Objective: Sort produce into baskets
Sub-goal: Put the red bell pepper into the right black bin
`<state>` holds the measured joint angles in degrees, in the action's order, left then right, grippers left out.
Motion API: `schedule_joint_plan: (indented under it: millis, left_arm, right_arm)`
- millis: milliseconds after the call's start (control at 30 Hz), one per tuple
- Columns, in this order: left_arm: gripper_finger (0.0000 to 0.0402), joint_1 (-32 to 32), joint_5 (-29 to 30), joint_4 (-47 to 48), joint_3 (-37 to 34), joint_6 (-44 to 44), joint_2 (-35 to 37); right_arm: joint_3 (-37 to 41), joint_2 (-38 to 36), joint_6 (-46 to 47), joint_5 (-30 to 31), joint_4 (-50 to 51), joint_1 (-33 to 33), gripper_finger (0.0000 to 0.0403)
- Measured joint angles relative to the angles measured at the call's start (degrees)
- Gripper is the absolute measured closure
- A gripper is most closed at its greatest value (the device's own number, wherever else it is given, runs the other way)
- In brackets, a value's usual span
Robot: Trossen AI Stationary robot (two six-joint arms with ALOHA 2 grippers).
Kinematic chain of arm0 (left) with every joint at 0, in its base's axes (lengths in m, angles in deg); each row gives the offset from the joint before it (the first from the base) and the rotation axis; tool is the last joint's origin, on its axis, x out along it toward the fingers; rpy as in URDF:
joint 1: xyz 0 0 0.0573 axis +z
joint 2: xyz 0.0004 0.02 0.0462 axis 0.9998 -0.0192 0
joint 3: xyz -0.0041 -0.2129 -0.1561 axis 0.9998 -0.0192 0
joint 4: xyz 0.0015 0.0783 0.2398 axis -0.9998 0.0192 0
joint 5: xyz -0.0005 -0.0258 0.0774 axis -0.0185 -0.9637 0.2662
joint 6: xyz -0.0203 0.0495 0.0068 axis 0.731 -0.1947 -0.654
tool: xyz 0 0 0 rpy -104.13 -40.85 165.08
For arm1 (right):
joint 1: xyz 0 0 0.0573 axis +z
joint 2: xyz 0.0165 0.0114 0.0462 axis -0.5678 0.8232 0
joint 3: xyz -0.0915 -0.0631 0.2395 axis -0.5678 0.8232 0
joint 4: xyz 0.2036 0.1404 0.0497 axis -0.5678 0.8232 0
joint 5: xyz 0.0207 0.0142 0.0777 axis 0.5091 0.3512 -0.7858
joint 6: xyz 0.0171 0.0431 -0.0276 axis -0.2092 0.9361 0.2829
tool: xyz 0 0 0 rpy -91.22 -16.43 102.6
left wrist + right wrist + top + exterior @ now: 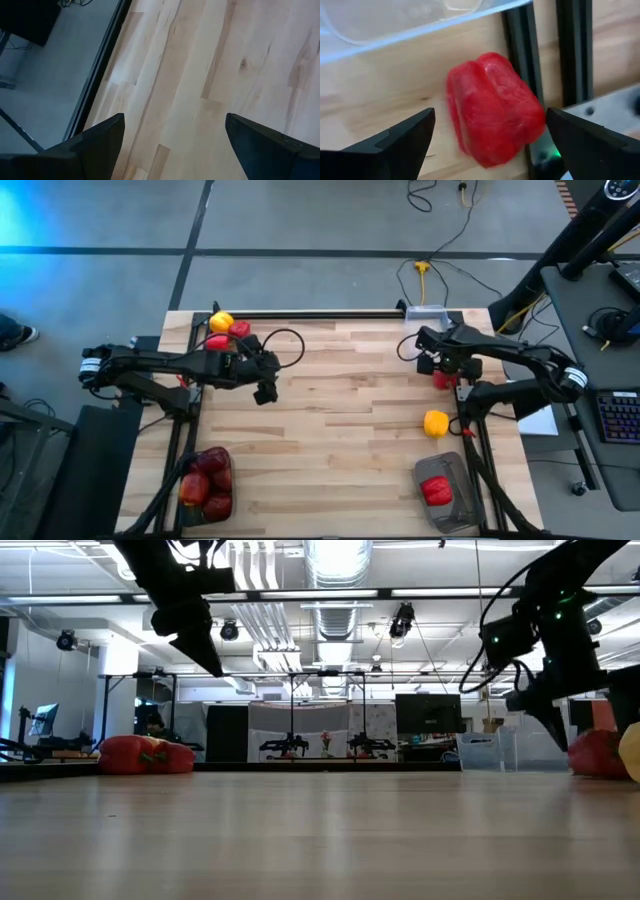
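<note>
A red pepper [492, 110] lies on the table by its right edge, next to the clear basket [395, 20]. My right gripper [490, 120] is open just above the pepper, one finger on either side, not touching it; it also shows in the high view [437, 367]. A yellow round fruit [436, 423] lies nearer along the right edge. My left gripper [265, 390] is open and empty above the bare table, left of centre. A yellow fruit [221, 321], a red fruit [240, 329] and a red pepper [215, 342] lie at the far left.
A dark basket [232, 470] at the near left holds several dark red apples [205, 480]. A dark basket [462, 475] at the near right holds one red pepper [437, 490]. A black rail [520, 55] runs along the table's right edge beside the pepper.
</note>
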<state>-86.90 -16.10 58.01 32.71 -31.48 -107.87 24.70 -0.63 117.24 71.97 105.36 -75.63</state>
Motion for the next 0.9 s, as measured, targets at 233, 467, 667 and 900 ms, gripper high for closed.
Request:
schedule_joint_plan:
  millis: [233,467,667,900]
  left_arm:
    - [0.0074,-0.13,-0.21,0.02,0.00,1.09,0.27]
    - [0.0074,-0.20,-0.68,0.01,0.00,5.29,2.03]
    - [0.0074,-1.00,-1.83,0.14,0.00,9.40,7.06]
    - [0.0074,-2.32,-4.58,0.11,0.00,13.87,14.84]
  right_arm:
    - [1.12,3.30,-4.71,-2.49,-3.36,0.39,0.0030]
    - [1.04,3.46,-3.56,-6.43,-6.31,2.29,0.0071]
    - [0.02,3.28,-0.44,-9.13,-6.70,6.94,0.0119]
    - [-10.53,3.00,7.12,-6.18,-6.47,18.78,0.0124]
